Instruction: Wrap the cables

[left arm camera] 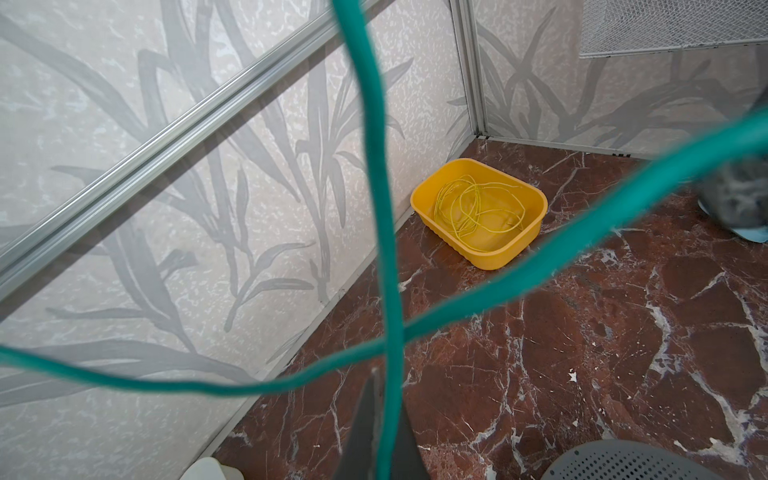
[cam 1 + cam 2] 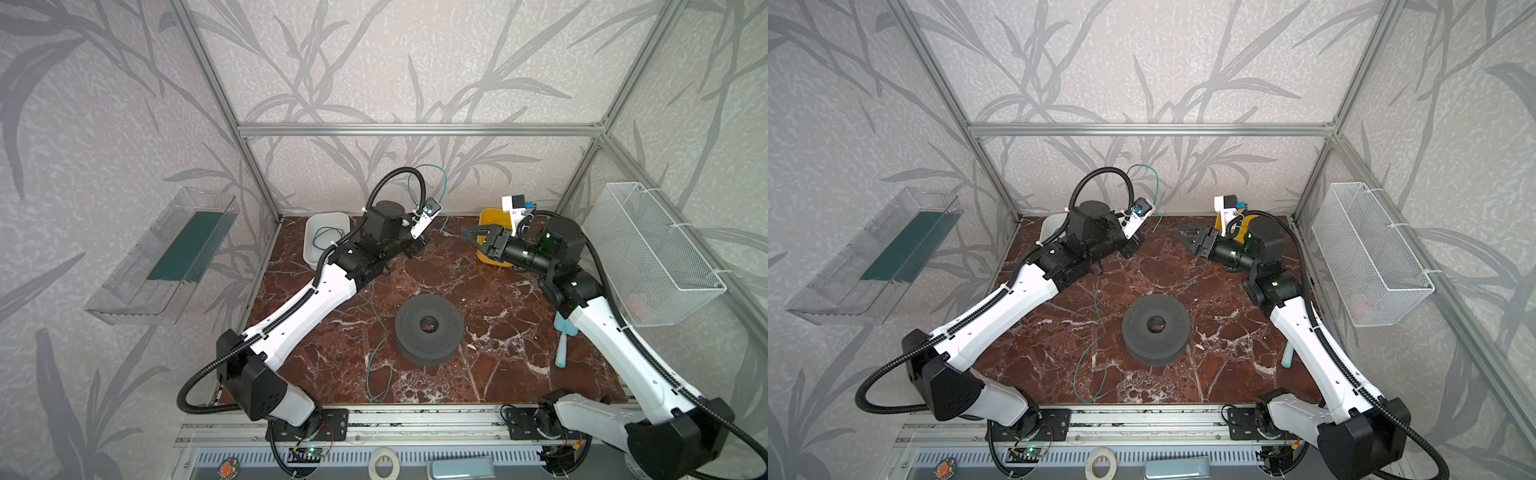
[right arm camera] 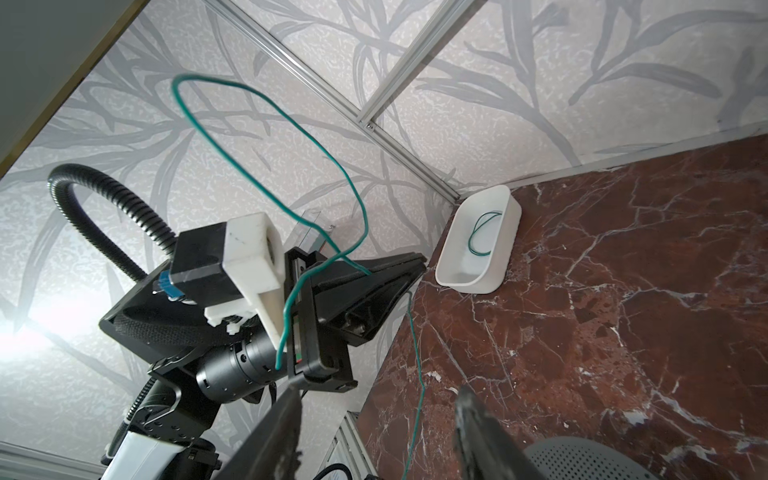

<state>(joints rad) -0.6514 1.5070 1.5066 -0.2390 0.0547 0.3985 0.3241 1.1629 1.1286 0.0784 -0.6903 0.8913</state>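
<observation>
A thin green cable [image 2: 376,316] trails over the marble table from a loose curl near the front edge up to my left gripper [image 2: 417,249], which is shut on it. Beyond the jaws the cable rises in a round loop [image 3: 257,95] in front of the back wall. In the left wrist view the cable [image 1: 374,124] crosses itself just past the closed left gripper [image 1: 380,382]. My right gripper [image 2: 473,239] hovers open at the back right, pointing at the left one, with nothing between its fingers [image 3: 291,415]. A dark grey perforated spool [image 2: 429,328] lies flat mid-table.
A white bin [image 2: 309,237] at the back left holds another green cable [image 3: 482,232]. A yellow bin [image 1: 490,259] at the back right holds a coiled yellow cable [image 1: 478,208]. A light blue tool [image 2: 563,340] lies under my right arm. A wire basket [image 2: 656,257] and a clear tray [image 2: 166,257] hang on the side walls.
</observation>
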